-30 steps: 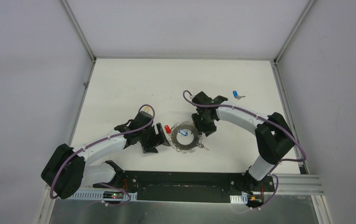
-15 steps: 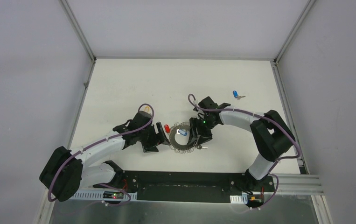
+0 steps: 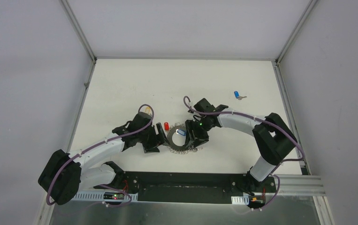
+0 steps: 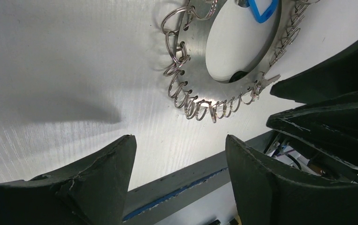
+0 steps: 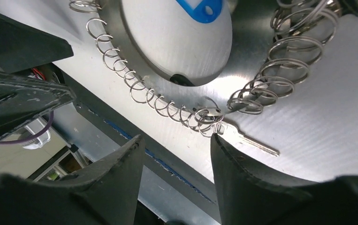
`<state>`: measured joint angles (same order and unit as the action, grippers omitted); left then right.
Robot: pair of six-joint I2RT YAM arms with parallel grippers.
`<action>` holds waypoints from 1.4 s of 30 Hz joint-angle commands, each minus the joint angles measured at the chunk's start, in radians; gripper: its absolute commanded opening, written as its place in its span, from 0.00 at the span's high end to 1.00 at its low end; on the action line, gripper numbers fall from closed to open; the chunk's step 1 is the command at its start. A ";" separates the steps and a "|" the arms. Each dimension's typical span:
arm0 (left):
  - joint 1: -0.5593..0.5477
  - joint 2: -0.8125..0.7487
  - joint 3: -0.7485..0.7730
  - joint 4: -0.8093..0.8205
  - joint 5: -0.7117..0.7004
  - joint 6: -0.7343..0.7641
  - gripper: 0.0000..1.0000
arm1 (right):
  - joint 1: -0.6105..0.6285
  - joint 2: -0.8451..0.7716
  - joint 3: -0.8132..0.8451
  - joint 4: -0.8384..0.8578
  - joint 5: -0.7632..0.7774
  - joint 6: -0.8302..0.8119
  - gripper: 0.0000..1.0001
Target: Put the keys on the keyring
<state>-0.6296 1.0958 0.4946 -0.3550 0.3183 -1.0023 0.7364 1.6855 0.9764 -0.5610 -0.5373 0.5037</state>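
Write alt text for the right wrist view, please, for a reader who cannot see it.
The keyring, a flat metal ring edged with wire coils, lies on the white table just beyond the open, empty right gripper. A blue key head shows in its hollow centre, and a silver key lies with one end at the near coils.

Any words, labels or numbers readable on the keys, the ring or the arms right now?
None readable. The keyring and the blue key head look bare in the wrist views; the red key and the far blue key are too small to tell from the top view.
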 commanded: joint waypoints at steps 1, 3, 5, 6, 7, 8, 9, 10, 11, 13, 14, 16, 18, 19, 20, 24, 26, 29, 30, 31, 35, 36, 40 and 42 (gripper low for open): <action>-0.012 0.005 0.007 0.034 0.007 0.020 0.32 | -0.002 -0.081 0.063 -0.078 0.097 -0.052 0.44; -0.013 0.018 0.011 0.050 0.017 0.020 0.36 | 0.000 -0.098 0.065 -0.091 0.131 -0.058 0.45; -0.017 0.034 0.016 0.068 0.027 0.019 0.39 | -0.001 -0.112 0.068 -0.098 0.158 -0.058 0.45; -0.021 0.041 0.020 0.073 0.031 0.020 0.41 | 0.000 -0.116 0.068 -0.099 0.165 -0.057 0.45; -0.024 0.050 0.027 0.079 0.036 0.024 0.43 | 0.000 -0.118 0.068 -0.099 0.169 -0.057 0.45; -0.028 0.058 0.036 0.082 0.041 0.032 0.46 | 0.000 -0.120 0.067 -0.097 0.173 -0.056 0.45; -0.033 0.064 0.045 0.083 0.043 0.042 0.50 | 0.000 -0.119 0.066 -0.097 0.174 -0.055 0.45; -0.040 0.069 0.054 0.083 0.042 0.051 0.52 | 0.000 -0.119 0.062 -0.094 0.173 -0.053 0.45; -0.046 0.072 0.063 0.083 0.043 0.056 0.54 | -0.001 -0.119 0.057 -0.088 0.168 -0.050 0.45; -0.063 0.076 0.083 0.080 0.036 0.066 0.57 | -0.004 -0.120 0.043 -0.076 0.152 -0.040 0.45; -0.079 0.078 0.094 0.074 0.029 0.068 0.57 | -0.007 -0.123 0.036 -0.067 0.144 -0.034 0.45; -0.104 0.083 0.121 0.056 0.004 0.076 0.58 | -0.018 -0.132 0.014 -0.047 0.125 -0.020 0.45; -0.136 0.090 0.156 0.032 -0.023 0.087 0.59 | -0.037 -0.139 -0.011 -0.024 0.101 -0.005 0.45; -0.151 0.097 0.175 0.020 -0.037 0.092 0.59 | -0.049 -0.142 -0.024 -0.004 0.087 0.004 0.45; -0.166 0.107 0.196 0.011 -0.046 0.099 0.59 | -0.062 -0.144 -0.039 0.007 0.070 0.010 0.45; -0.213 0.160 0.276 -0.003 -0.065 0.118 0.60 | -0.094 -0.141 -0.080 0.036 0.035 0.016 0.45; -0.234 0.192 0.306 -0.003 -0.071 0.127 0.60 | -0.094 -0.127 -0.090 0.042 0.032 0.013 0.45; -0.259 0.219 0.343 -0.019 -0.097 0.140 0.62 | -0.094 -0.098 -0.105 0.071 0.033 0.025 0.45; -0.267 0.220 0.349 -0.025 -0.108 0.143 0.62 | -0.094 -0.087 -0.107 0.084 0.029 0.032 0.45; -0.272 0.215 0.352 -0.028 -0.121 0.145 0.62 | -0.092 -0.073 -0.110 0.100 0.021 0.039 0.45; -0.284 0.166 0.338 -0.036 -0.161 0.156 0.67 | -0.057 -0.024 -0.094 0.126 0.021 0.039 0.45; -0.284 0.146 0.330 -0.040 -0.180 0.157 0.68 | -0.046 -0.002 -0.087 0.129 0.021 0.039 0.45; -0.285 0.031 0.278 -0.048 -0.254 0.143 0.68 | 0.008 0.065 -0.064 0.169 0.021 0.039 0.45; -0.285 -0.030 0.246 -0.050 -0.293 0.126 0.68 | 0.034 0.085 -0.051 0.191 0.021 0.039 0.45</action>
<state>-0.9043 1.1931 0.7834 -0.4000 0.1360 -0.8711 0.7204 1.7042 0.9066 -0.4458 -0.5537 0.5488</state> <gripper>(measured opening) 0.324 0.546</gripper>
